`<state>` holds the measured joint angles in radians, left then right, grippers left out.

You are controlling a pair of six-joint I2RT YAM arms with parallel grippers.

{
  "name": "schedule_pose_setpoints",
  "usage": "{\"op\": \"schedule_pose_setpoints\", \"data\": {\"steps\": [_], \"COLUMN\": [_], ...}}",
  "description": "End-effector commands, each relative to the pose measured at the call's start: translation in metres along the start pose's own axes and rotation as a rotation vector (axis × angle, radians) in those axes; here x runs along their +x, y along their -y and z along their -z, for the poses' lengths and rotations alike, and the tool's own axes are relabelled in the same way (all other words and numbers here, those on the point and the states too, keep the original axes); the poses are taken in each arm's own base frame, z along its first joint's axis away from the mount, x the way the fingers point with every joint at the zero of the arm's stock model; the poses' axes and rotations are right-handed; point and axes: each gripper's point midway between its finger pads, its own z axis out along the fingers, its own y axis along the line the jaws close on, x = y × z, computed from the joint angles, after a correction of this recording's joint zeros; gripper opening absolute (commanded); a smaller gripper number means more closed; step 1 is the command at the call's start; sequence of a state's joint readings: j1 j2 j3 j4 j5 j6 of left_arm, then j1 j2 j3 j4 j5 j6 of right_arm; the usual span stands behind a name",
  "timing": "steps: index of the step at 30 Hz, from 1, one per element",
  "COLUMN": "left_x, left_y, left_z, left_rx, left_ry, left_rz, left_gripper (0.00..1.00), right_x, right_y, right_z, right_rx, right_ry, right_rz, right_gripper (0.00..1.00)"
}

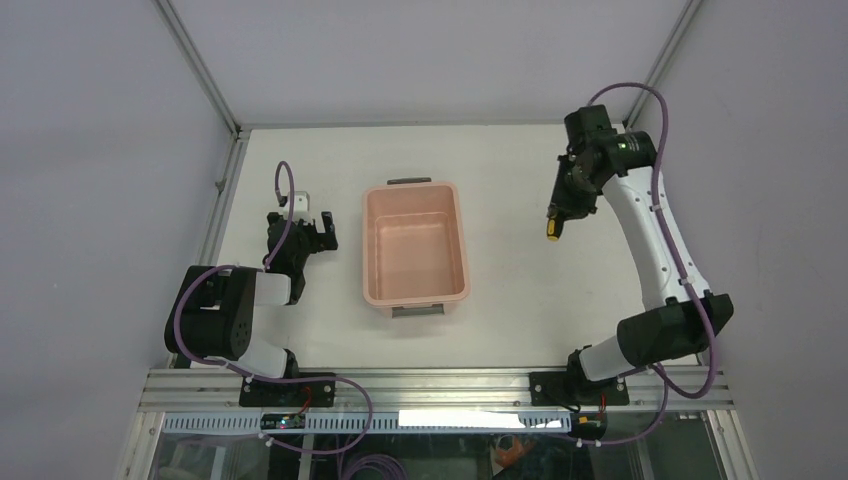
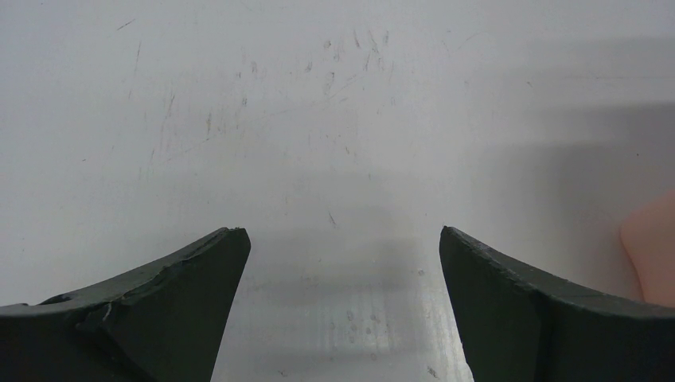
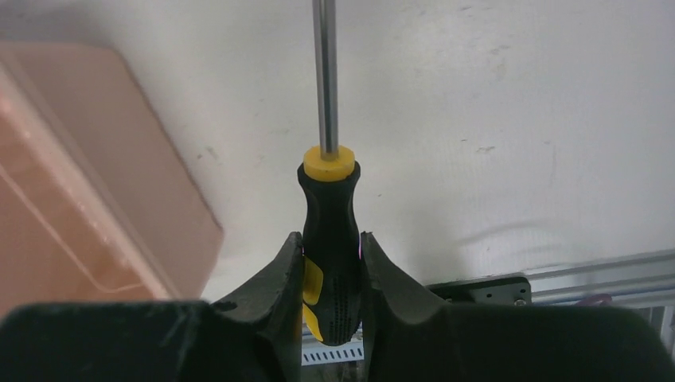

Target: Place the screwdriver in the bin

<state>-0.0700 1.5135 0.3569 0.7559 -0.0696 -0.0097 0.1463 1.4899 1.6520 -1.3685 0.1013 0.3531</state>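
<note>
I hold the screwdriver [image 3: 329,211] pinched in my right gripper [image 3: 330,243] over the scuffed white table [image 2: 318,95]; left gripper [image 2: 342,239] gapes; pale walls [image 1: 100,120] surround.

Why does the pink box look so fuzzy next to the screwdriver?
Right wrist view: the box is smeared and soft, probably blurred by my right gripper's motion, while the screwdriver handle looks sharp. Left wrist view: the box is only a blurry pink patch at the right edge. Top view: it looks crisp.
</note>
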Motion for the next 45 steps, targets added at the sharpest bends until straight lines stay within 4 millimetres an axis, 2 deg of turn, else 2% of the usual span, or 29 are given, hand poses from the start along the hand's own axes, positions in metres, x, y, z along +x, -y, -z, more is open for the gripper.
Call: {"op": "schedule_pose_setpoints", "data": {"steps": [1, 4, 5, 7, 9, 12, 15, 18, 20, 21, 26, 29, 32, 35, 38, 45], "left_x": [-0.028, -0.027, -0.027, -0.027, -0.027, -0.027, -0.027, -0.027, -0.027, -0.027, -0.027, -0.027, -0.027, -0.027, -0.027, -0.027], "left_y": [0.003, 0.002, 0.003, 0.003, 0.002, 0.002, 0.003, 0.003, 0.002, 0.003, 0.002, 0.003, 0.002, 0.002, 0.002, 0.002], "left_z": [-0.005, -0.005, -0.005, -0.005, -0.005, -0.005, -0.005, -0.005, -0.005, -0.005, -0.005, -0.005, -0.005, -0.005, -0.005, -0.005], "left_rx": [0.018, 0.017, 0.018, 0.018, 0.017, 0.017, 0.019, 0.018, 0.017, 0.017, 0.018, 0.017, 0.017, 0.017, 0.017, 0.017], "left_ry": [0.086, 0.083, 0.085, 0.085, 0.083, 0.085, 0.084, 0.084, 0.084, 0.085, 0.085, 0.084, 0.084, 0.084, 0.084, 0.083], "left_rz": [0.016, 0.015, 0.015, 0.015, 0.015, 0.015, 0.015, 0.015, 0.015, 0.015, 0.015, 0.015, 0.015, 0.015, 0.015, 0.015], "left_gripper": [0.99, 0.99, 0.99, 0.99, 0.99, 0.99, 0.99, 0.99, 0.99, 0.99, 0.99, 0.99, 0.99, 0.99, 0.99, 0.99], "right_x": [0.016, 0.027, 0.027, 0.044, 0.057, 0.080, 0.107, 0.136, 0.147, 0.150, 0.163, 0.170, 0.175, 0.176, 0.168, 0.135], "right_y": [-0.061, -0.135, -0.152, -0.195, -0.228, -0.265, -0.285, -0.291, -0.291, -0.294, -0.277, -0.275, -0.272, -0.270, -0.271, -0.272], "right_z": [0.035, 0.045, 0.046, 0.047, 0.041, 0.018, -0.023, -0.060, -0.077, -0.083, -0.123, -0.139, -0.147, -0.148, -0.137, -0.076], "right_rx": [-0.119, -0.254, -0.275, -0.318, -0.322, -0.312, -0.272, -0.232, -0.216, -0.222, -0.140, -0.136, -0.124, -0.115, -0.108, -0.161], "right_ry": [0.049, 0.103, 0.121, 0.133, 0.138, 0.108, 0.041, -0.043, -0.058, -0.058, -0.056, -0.061, -0.072, -0.072, -0.038, 0.095], "right_rz": [0.038, 0.155, 0.173, 0.262, 0.328, 0.404, 0.443, 0.464, 0.464, 0.459, 0.425, 0.408, 0.400, 0.394, 0.396, 0.410], "right_gripper": [0.00, 0.00, 0.00, 0.00, 0.00, 0.00, 0.00, 0.00, 0.00, 0.00, 0.00, 0.06, 0.21, 0.36, 0.46, 0.59]}}
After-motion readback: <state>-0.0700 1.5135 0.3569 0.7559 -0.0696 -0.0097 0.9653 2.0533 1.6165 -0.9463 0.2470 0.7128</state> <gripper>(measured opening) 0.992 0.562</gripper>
